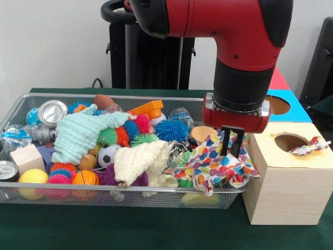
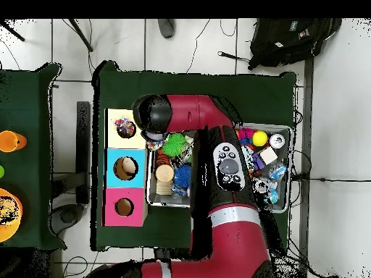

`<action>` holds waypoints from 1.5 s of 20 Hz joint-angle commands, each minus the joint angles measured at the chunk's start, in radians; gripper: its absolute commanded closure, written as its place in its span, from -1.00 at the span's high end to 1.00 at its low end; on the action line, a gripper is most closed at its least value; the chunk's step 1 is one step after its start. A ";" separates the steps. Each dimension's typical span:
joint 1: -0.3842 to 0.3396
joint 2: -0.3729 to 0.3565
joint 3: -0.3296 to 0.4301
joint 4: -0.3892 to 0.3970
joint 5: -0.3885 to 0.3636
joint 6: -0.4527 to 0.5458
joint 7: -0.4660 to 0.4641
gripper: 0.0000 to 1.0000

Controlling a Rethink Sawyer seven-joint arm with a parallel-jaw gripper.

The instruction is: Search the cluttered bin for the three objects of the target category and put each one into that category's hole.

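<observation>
Cloths filled the wire bin (image 1: 15,112) on the desk (image 1: 156,229) in the front view: one mint (image 1: 78,133), one cream (image 1: 138,159), one multicoloured (image 1: 213,161). A fourth scrap (image 1: 310,147) hung from the wooden box's hole (image 1: 289,141). In both views three boxes (image 2: 124,166) showed. The arm reached down, fingers (image 1: 228,147) slightly apart, tips touching the multicoloured cloth.

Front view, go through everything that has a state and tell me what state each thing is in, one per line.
Gripper: fingers close together, tips down on the colourful cloth, grasp unclear.
Colourful cloth: crumpled, draped over the bin's end.
Wire bin: crowded with toys, cloths and cans.
Wooden box hole: open, with a colourful cloth scrap hanging from its edge.
Blue box hole: open.
Green cloth: bunched on the pile.
Cream cloth: bunched on the pile.
</observation>
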 commanded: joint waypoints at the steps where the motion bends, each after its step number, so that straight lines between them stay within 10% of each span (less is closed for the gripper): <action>1: -0.006 -0.027 0.056 0.070 0.020 0.106 -0.039 -1.00; 30: 0.013 -0.079 0.055 0.020 0.035 0.256 -0.029 -1.00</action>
